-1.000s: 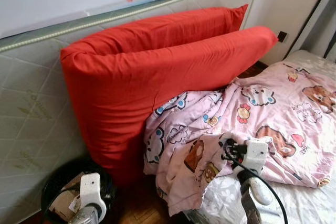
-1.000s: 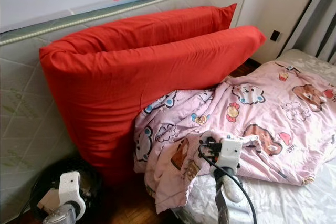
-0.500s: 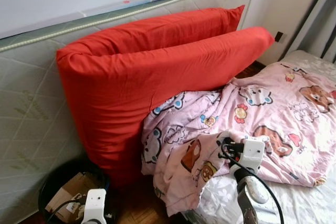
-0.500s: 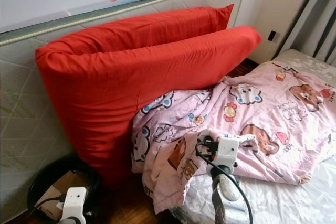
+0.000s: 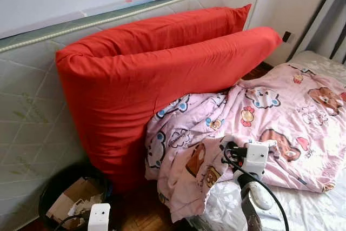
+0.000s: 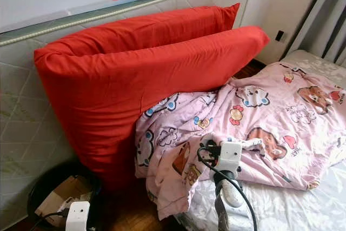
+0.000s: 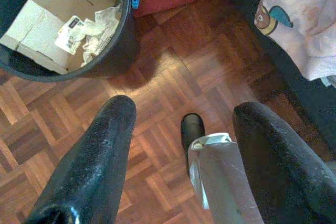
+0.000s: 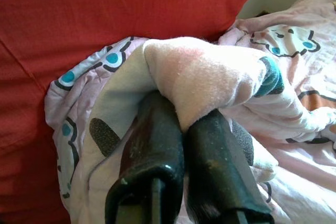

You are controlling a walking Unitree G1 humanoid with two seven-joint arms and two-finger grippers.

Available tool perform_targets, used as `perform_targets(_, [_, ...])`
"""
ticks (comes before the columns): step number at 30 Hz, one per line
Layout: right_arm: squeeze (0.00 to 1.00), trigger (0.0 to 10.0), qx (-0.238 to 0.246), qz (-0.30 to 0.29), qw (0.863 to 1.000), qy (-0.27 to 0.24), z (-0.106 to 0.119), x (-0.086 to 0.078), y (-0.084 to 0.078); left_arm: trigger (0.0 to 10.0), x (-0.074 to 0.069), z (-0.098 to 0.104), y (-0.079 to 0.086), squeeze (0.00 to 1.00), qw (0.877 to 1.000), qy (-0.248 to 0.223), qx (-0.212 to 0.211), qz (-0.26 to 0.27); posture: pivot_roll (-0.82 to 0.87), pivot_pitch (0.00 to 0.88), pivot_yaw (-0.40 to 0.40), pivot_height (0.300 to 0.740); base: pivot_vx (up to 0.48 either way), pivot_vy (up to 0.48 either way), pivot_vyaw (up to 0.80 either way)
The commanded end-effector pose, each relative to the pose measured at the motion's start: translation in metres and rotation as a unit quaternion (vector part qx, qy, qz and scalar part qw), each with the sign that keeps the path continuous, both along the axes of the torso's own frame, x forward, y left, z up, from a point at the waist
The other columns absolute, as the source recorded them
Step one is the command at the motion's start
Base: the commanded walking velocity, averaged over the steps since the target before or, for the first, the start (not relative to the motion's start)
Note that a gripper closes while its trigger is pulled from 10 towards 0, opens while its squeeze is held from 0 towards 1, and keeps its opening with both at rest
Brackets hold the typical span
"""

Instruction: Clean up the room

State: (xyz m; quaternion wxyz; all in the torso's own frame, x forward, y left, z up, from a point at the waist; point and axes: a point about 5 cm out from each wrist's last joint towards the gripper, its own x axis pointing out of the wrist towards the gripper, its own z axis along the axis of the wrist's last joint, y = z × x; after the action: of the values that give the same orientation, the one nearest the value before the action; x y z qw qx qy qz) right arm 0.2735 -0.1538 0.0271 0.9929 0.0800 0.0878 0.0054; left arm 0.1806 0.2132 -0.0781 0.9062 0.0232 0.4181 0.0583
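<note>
A pink cartoon-print blanket (image 5: 281,112) lies bunched on the bed, one corner hanging toward the floor. My right gripper (image 8: 181,124) is at that near edge, shut on a fold of the blanket. Its white wrist (image 5: 254,158) rests over the blanket. My left gripper (image 7: 184,111) hangs open over the parquet floor (image 7: 173,72) with nothing between its fingers. Close beside it stands a black bin (image 7: 113,51).
One big red cushion (image 5: 162,74), folded double, leans on an upright mattress (image 5: 32,112) against the wall. The black bin (image 5: 51,201) at its foot holds cardboard and crumpled paper. The bed's white sheet (image 5: 313,204) is at the right. My own leg (image 7: 220,177) stands on the floor.
My left arm has dropped lower, down to the bottom edge of the eye views. The right wrist has slid a little toward me, still holding the blanket. The camera shifted slightly.
</note>
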Motion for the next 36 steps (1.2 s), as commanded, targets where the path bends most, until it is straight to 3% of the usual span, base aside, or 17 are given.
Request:
perform_targets(1, [0.00, 10.0, -0.001, 0.000, 1.000, -0.001, 0.0000, 0.0013, 0.0001, 10.0, -0.0061, -0.0025, 0.0026, 0.00, 1.000, 0.009, 0.005, -0.003, -0.02, 0.057, -0.037, 0.740, 0.000, 0.000, 0.00])
perform_targets(22, [0.00, 10.0, -0.006, -0.002, 1.000, -0.005, -0.0020, 0.0003, -0.0004, 10.0, -0.0154, -0.0067, 0.0037, 0.00, 1.000, 0.022, 0.003, 0.003, -0.02, 0.022, -0.043, 0.740, -0.244, 0.000, 0.00])
perform_targets(36, [0.00, 10.0, -0.006, -0.005, 1.000, -0.010, -0.0010, 0.0019, 0.0002, 10.0, -0.0141, -0.0061, 0.0027, 0.00, 1.000, 0.017, 0.003, 0.000, -0.02, 0.017, -0.041, 0.740, -0.271, 0.000, 0.00])
